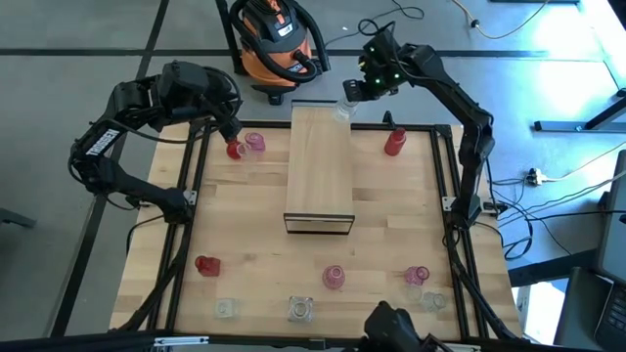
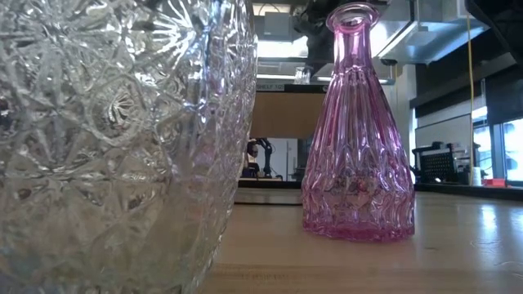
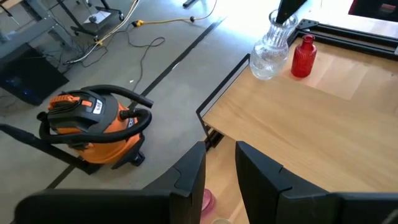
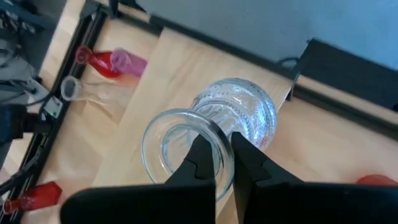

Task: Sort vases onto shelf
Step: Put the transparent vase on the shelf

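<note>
Table (image 1: 391, 210): I see the shelf (image 1: 320, 166) at its centre. Right gripper (image 4: 225, 163) at the shelf's 12 o'clock end, jaws clamped on the clear vase's (image 4: 214, 134) rim. Left gripper (image 1: 233, 134) at 10 o'clock, jaws parted slightly above a red vase (image 1: 234, 150) beside a pink vase (image 1: 255, 144); whether they grip it I cannot tell.

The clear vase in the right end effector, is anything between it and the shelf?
Nothing visible. The right end effector pinches the clear vase by its rim at the shelf's far end, and the plank's top shows bare below and beside it.
</note>
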Robot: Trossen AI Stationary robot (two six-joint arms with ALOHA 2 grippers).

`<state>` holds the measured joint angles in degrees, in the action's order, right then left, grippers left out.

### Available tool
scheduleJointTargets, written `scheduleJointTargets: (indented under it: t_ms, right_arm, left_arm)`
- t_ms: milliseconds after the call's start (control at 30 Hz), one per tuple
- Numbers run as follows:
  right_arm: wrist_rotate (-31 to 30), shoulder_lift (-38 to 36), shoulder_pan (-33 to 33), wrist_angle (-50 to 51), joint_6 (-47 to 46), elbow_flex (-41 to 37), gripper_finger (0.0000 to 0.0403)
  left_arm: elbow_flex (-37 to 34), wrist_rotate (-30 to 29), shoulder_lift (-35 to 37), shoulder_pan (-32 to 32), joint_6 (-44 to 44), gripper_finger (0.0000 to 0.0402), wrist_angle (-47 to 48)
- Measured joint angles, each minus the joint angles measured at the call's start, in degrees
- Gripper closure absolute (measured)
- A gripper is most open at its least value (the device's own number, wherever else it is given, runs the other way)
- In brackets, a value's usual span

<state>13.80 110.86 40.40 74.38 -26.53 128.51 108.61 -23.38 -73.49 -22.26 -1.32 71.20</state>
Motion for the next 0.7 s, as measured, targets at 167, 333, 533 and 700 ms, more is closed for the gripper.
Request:
scheduleJointTargets:
  t_ms: [167, 333, 533, 700]
  right_arm:
    - [0.8, 2.3, -1.4, 0.3, 0.0, 0.0, 0.0394]
    - [0.4, 2.8, -2.3, -1.0, 0.2, 0.1, 0.0373]
    - [-0.2, 2.9, -2.2, -1.4, 0.2, 0.0, 0.0361]
    - [-0.3, 2.9, -2.2, -1.5, 0.3, 0.0, 0.0360]
  left_arm:
    - [0.0, 0.0, 0.0, 0.0, 0.0, 0.0321, -0.2]
    - [0.0, 0.0, 0.0, 0.0, 0.0, 0.0321, -0.2]
    - [0.0, 0.0, 0.0, 0.0, -0.1, 0.0321, -0.1]
    - [0.0, 0.0, 0.0, 0.0, -0.1, 0.0321, -0.1]
